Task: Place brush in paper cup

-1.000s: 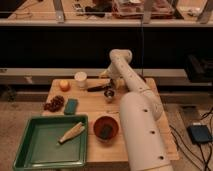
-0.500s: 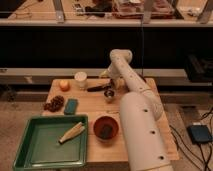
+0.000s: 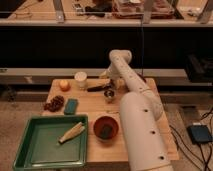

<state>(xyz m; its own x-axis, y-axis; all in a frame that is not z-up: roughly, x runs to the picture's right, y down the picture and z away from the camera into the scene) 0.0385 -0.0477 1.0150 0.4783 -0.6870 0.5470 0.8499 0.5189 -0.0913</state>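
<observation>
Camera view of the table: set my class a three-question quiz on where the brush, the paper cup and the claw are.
1. True or false: the brush is already inside the paper cup.
2. What lies in the green tray? A) a banana B) a pale husk-like piece C) a fork
3. Fill in: in the picture, the claw hangs near the table's back edge, to the ____ of the paper cup.

Key: 1 false, the brush lies on the table beside the cup; 2 B; 3 right.
</observation>
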